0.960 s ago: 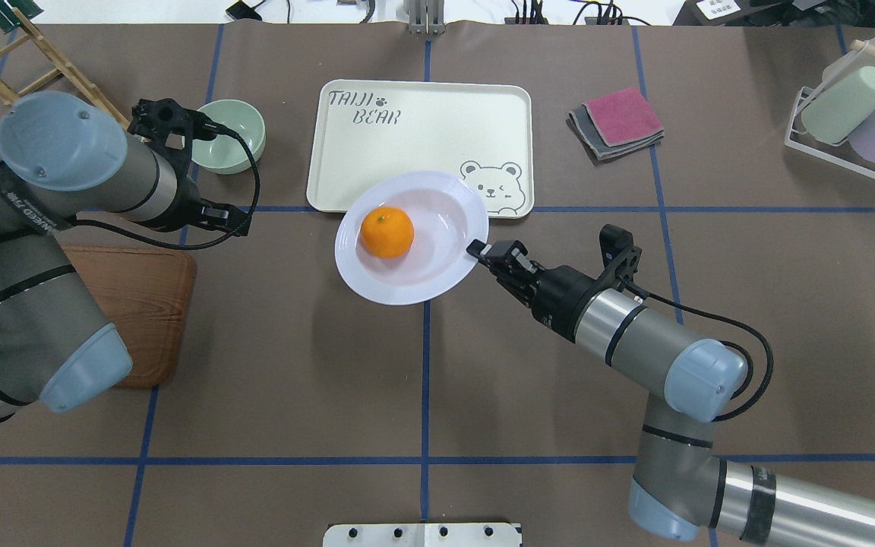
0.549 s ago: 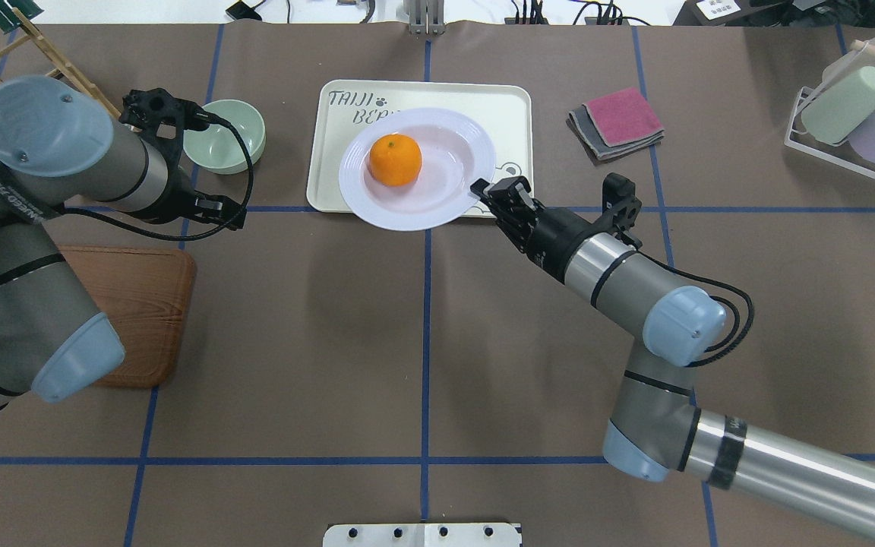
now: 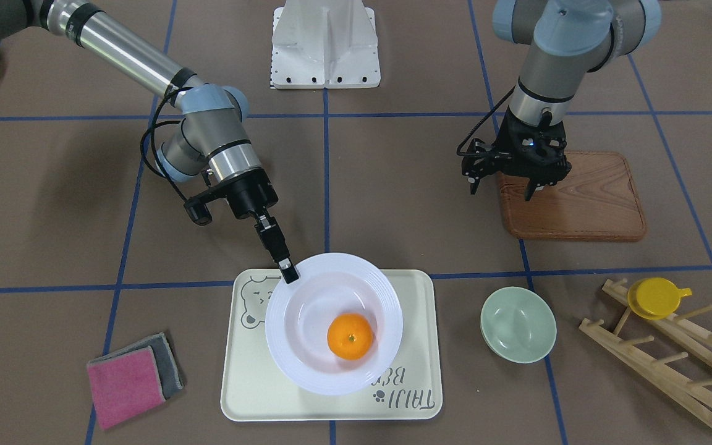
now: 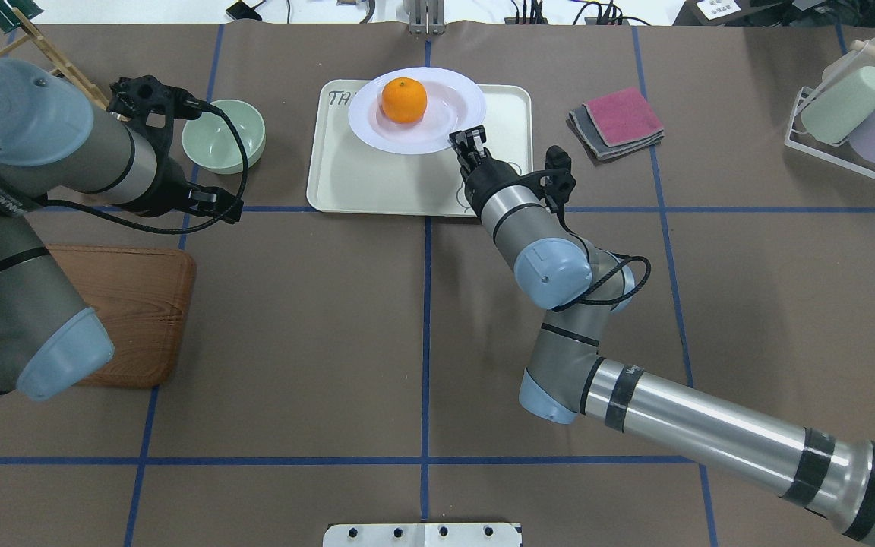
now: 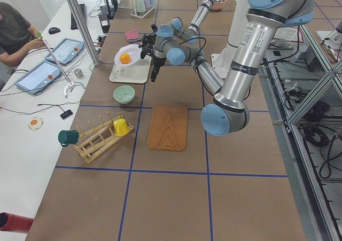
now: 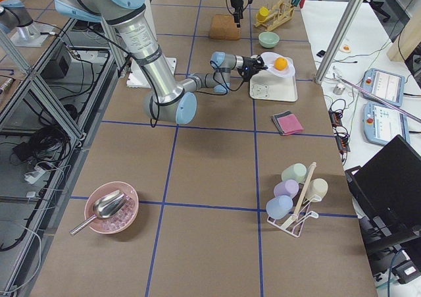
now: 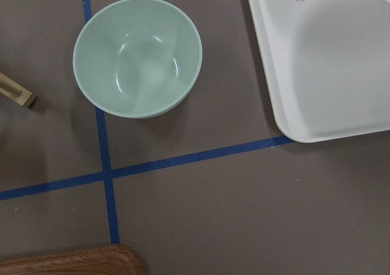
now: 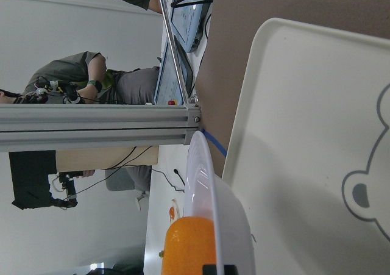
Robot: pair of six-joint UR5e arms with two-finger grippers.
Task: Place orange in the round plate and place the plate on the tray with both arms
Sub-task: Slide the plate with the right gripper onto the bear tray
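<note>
- tray (image 4: 377,182): flat on worktop.
- round plate (image 4: 449,106): held above tray, not yet down; placing step in hand.
- right gripper (image 4: 468,140): jaws clenched on plate rim at 4 o'clock (overhead view). Next: lower level, then let go.
- left gripper (image 3: 500,194): jaws released, empty, at tray's 9 o'clock.
- orange (image 4: 405,100): in plate, toward 10 o'clock.
</note>
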